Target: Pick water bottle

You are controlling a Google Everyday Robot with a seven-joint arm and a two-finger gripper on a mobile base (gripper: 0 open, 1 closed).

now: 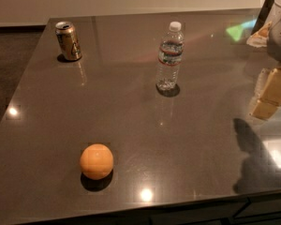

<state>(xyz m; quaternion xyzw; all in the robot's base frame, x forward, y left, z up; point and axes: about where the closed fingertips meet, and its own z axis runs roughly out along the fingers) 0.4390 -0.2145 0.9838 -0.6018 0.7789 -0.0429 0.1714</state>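
Observation:
The water bottle [169,56] stands upright on the dark glossy table [131,121], right of centre toward the back. It is clear and ribbed, with a white cap and a pale label band. My gripper [280,32] shows only partly at the right edge of the camera view, as a yellowish shape above the table's far right side. It is well to the right of the bottle and apart from it, and it holds nothing that I can see.
A gold drink can [68,41] stands at the back left. An orange [97,161] lies near the front edge, left of centre. Yellowish gripper fingers hang over the table's right side, and a dark shadow lies on it. Dark floor lies to the left.

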